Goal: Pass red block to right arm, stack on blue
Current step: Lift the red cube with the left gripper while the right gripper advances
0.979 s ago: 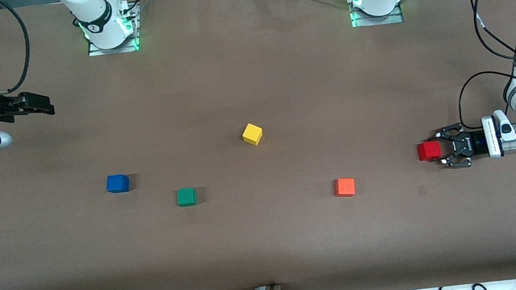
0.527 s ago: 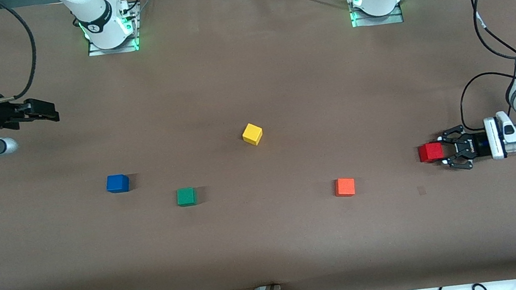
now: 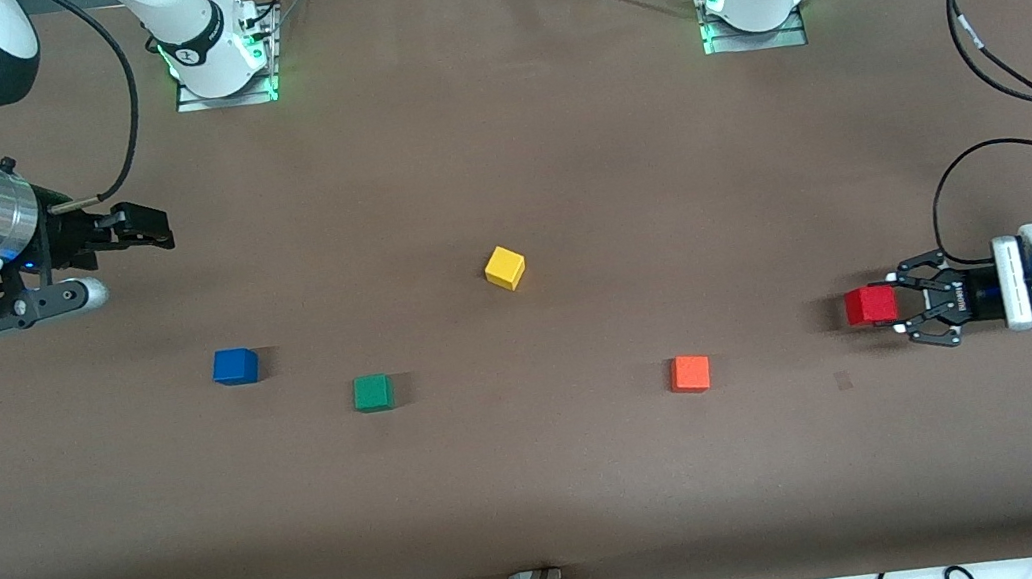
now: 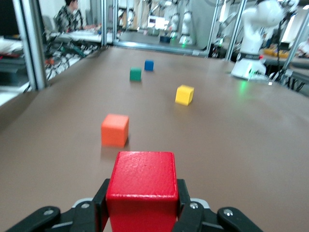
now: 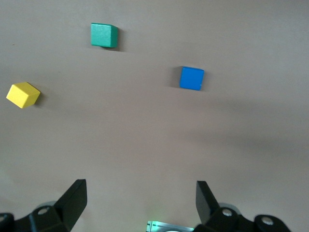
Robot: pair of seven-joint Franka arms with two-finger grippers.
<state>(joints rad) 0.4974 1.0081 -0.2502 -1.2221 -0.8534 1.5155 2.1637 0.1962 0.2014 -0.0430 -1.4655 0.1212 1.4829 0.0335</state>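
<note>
At the right edge of the front view we find the left gripper (image 3: 897, 309), its black linkage fingers clamped on the small matte red cube (image 3: 871, 305), square faces level. A cube has no long axis. At upper left of that view, the right gripper (image 3: 154, 229) stands with its straight black fingers spread wide and holding nothing. On the brown matte table (image 3: 544, 487) rest the small blue cube (image 3: 235, 366) and an orange cube (image 3: 689, 373).
</note>
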